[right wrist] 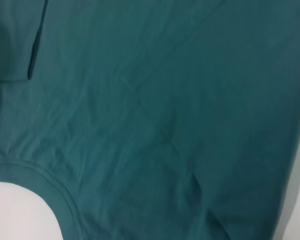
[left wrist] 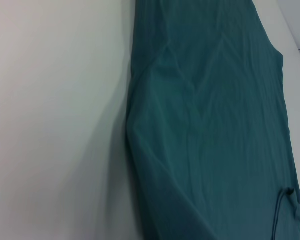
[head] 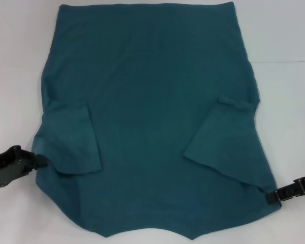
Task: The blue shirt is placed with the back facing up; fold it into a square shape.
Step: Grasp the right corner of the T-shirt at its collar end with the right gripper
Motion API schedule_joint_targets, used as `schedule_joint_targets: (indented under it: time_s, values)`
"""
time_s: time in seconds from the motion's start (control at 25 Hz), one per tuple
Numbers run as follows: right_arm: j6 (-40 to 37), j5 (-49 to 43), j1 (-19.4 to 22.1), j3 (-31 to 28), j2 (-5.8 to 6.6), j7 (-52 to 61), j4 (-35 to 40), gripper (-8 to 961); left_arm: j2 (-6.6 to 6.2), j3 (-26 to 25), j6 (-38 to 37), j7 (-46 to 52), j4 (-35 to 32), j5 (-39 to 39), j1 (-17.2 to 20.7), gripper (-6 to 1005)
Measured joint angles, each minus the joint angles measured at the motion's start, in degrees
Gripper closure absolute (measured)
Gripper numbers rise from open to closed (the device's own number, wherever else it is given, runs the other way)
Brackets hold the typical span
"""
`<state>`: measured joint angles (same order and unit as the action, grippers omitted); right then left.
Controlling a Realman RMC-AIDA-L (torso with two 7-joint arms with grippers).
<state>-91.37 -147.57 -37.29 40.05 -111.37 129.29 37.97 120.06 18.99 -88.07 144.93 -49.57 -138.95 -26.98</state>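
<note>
The blue shirt (head: 152, 101) lies spread on the white table, plain side up, with its hem at the far end and its neckline at the near edge. Both short sleeves are folded inward onto the body, one on the left (head: 73, 142) and one on the right (head: 221, 137). My left gripper (head: 39, 160) pinches the shirt's near left shoulder corner, which is drawn out to a point. My right gripper (head: 271, 196) is part open at the near right shoulder corner, not yet gripping it. The left wrist view shows the shirt (left wrist: 215, 125) along its side edge, and the right wrist view shows the shirt (right wrist: 165, 100) with its curved collar seam (right wrist: 40, 175).
The white table (head: 15, 51) extends beyond the shirt on both sides. A thin seam line (head: 284, 62) crosses the table at the far right.
</note>
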Motion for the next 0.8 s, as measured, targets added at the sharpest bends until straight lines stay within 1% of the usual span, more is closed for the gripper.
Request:
schedule_joint_targets:
  time_s: [0.28,0.8]
  values:
    - [0.14,-0.14,-0.22,0.52,-0.36,0.14,-0.07,360,0.00,0.00,0.00,0.00,0.00,0.00,0.09,980]
    - [0.88,-0.59,-1.71,1.13,-1.68,0.16,-1.14,365,0.00,-0.01,0.10,0.00,0.00,0.03,0.00,980]
